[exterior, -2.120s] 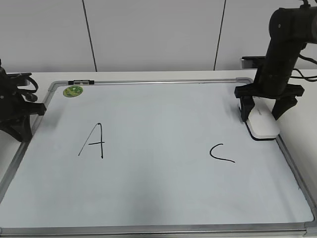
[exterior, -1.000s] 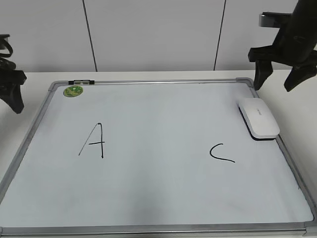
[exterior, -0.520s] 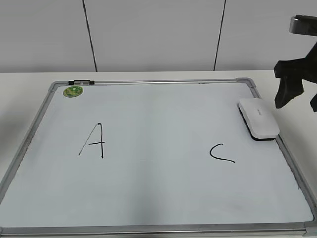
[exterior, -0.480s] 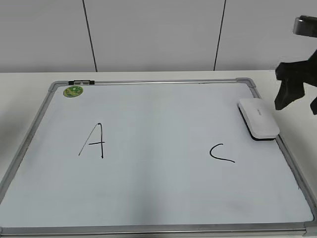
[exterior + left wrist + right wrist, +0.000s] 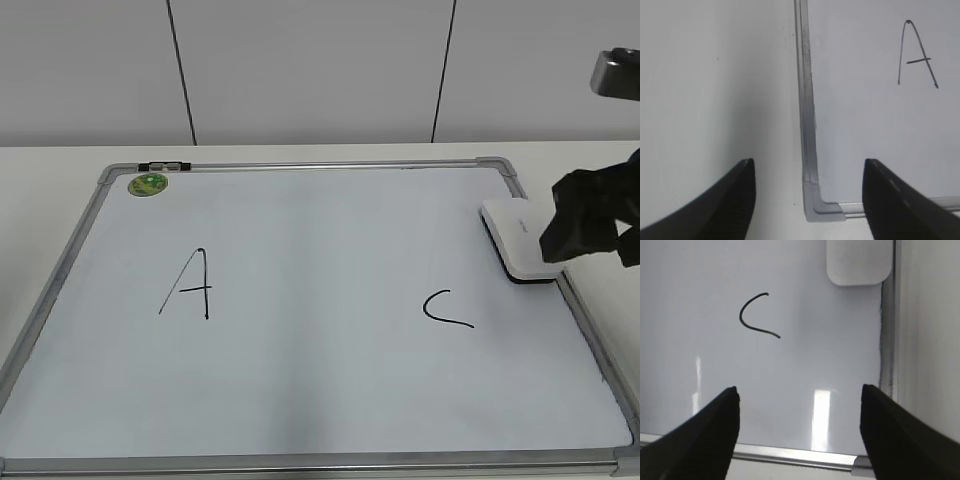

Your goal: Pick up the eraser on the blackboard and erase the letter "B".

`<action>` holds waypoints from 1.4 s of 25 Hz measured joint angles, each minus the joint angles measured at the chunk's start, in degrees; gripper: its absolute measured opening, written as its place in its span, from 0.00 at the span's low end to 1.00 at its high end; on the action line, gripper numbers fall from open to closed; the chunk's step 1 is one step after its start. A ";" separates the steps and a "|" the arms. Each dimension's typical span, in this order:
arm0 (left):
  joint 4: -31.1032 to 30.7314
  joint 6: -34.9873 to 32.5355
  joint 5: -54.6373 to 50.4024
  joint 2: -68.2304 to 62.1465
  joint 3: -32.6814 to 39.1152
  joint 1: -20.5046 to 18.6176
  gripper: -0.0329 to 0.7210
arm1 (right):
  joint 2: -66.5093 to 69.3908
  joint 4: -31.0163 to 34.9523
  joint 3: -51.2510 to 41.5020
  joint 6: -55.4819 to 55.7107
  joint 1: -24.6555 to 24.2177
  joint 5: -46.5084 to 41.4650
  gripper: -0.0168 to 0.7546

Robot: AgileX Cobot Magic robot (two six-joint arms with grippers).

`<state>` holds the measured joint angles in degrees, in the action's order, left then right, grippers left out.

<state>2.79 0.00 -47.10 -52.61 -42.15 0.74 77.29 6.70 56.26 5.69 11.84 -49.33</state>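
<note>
**Both sets of fingers spread wide and empty, eraser lying on the board's right edge**

The left gripper shows only in its own wrist view, where its two dark fingers stand far apart with nothing between them. In the gap between them lies a grey corner cap of the whiteboard, with the silver frame running away from the fingers up the middle of the view. The bare white worktop spreads out beyond the left finger. Beyond the right finger, well away from its tip, stands the black letter "A" on the board surface.

In the exterior view a small round green magnet sits at the board's far left corner, with a short dark clip on the frame just beside it. No "B" can be seen anywhere on the board between the "A" and the black letter "C".

The right gripper is likewise spread wide, its fingers well apart and holding nothing. The "C" lies ahead of the left finger, slightly inward of it. The eraser, a white rounded block, lies farther ahead, nearer the right finger's side, flat on the board and just beside the frame's right rail. The fingers are clear of it, not touching. From the exterior view the right gripper appears as a dark blurred shape at the picture's right edge, overlapping the eraser's near right corner.
</note>
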 joint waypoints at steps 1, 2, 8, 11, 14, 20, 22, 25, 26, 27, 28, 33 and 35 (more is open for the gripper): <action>-0.10 0.00 -0.36 2.09 1.08 0.62 0.70 | -1.35 -0.13 -0.94 0.00 0.92 0.00 0.74; -0.22 0.00 -0.96 4.04 2.06 1.22 0.70 | -2.83 -0.24 -1.96 0.00 1.73 0.00 0.74; -0.86 0.00 -6.04 14.77 5.55 3.73 0.70 | -13.16 -0.59 -8.33 0.00 3.00 0.00 0.74; -0.97 0.00 -8.65 19.94 6.85 3.73 0.70 | -18.85 -0.59 -11.48 0.00 3.14 -0.16 0.74; -0.97 0.40 -10.95 25.07 8.44 4.24 0.70 | -24.53 -1.92 -14.47 0.00 3.14 -2.04 0.74; -2.79 0.51 -16.53 34.10 9.92 6.40 0.70 | -40.56 -6.70 -20.80 0.00 3.14 -7.98 0.74; -3.27 0.51 -18.21 36.66 9.92 6.95 0.70 | -45.64 -8.28 -22.23 0.00 3.14 -10.36 0.74; -4.14 0.51 -20.87 40.25 9.92 7.16 0.70 | -51.80 -10.13 -24.24 0.00 3.14 -13.51 0.74; -4.43 0.51 -21.72 41.08 9.92 7.16 0.70 | -53.69 -10.42 -24.90 0.00 3.14 -14.40 0.74; -4.46 0.51 -22.48 42.01 9.92 7.16 0.70 | -55.44 -10.55 -25.46 0.00 3.14 -15.36 0.74; -4.55 0.51 -23.05 42.84 9.92 7.16 0.70 | -56.80 -10.55 -26.18 0.00 3.14 -16.02 0.74; -4.55 0.51 -24.20 46.77 9.92 7.16 0.70 | -63.59 -9.86 -27.46 -0.29 3.14 -16.57 0.74; -4.55 0.51 -24.32 48.64 9.92 7.16 0.70 | -65.91 -8.44 -27.56 -2.75 3.14 -16.57 0.74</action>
<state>-1.76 0.51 -71.42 -3.96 -32.23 7.89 11.37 -1.74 28.70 2.94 14.98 -65.90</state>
